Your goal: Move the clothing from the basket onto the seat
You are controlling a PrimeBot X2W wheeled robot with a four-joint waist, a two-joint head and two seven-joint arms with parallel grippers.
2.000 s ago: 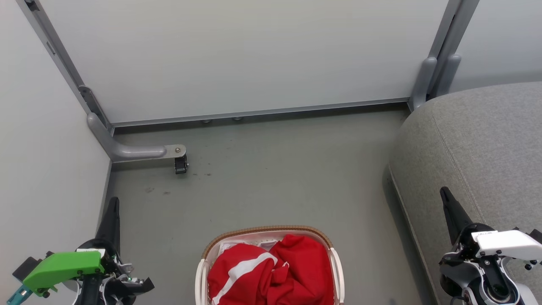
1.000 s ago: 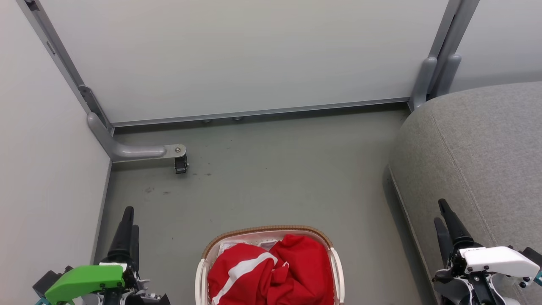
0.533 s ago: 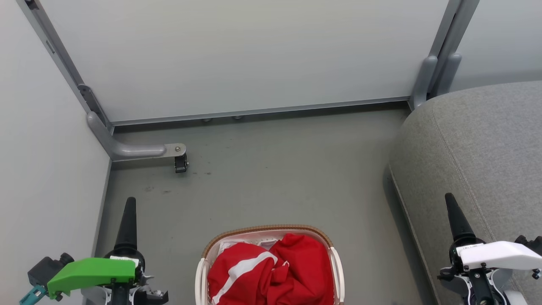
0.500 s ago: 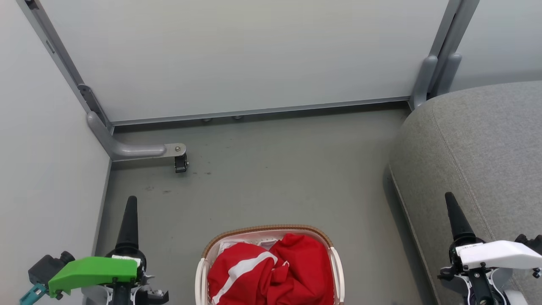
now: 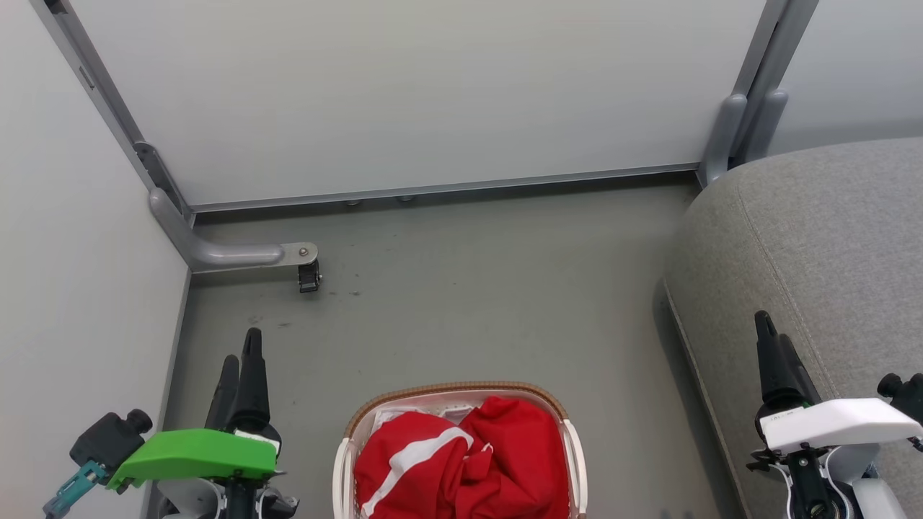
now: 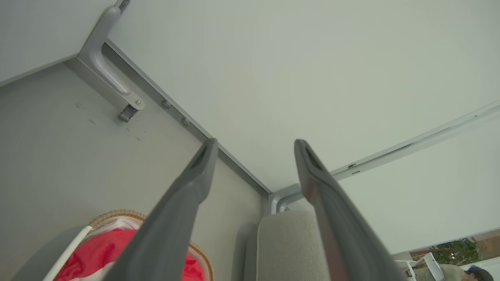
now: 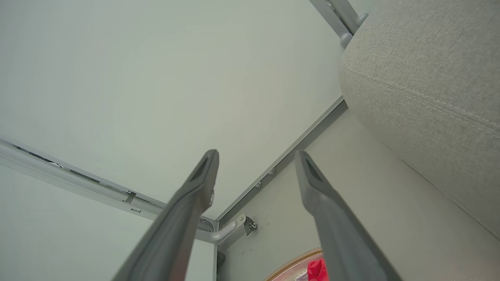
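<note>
Right now I have both hands up and idle. On the left wrist view the left hand [image 6: 254,145] has its two dark fingers spread wide with nothing between them. The right wrist view shows the right hand [image 7: 256,155] just as open and just as empty. From the head view I cannot read the right hand's gap, because that pair of fingers nearly overlaps there.

The clothing [image 5: 497,447] lies heaped in the basket [image 5: 454,390], on the floor [image 5: 469,288] between the two hands. It is red fabric with a white stripe across the left fold. I cannot tell how many garments make up the heap. The bottom edge of the head view cuts off the near part of the basket, so I see the far curve of the braided rim and parts of both sides. A bit of white sheet [image 5: 393,419] peeks out behind the red.

The seat [image 5: 829,238] sits on my right, cut off by the frame edge, with no clothing on the part I see. A caster [image 5: 308,276] stands by the wall panel [image 5: 433,94].
</note>
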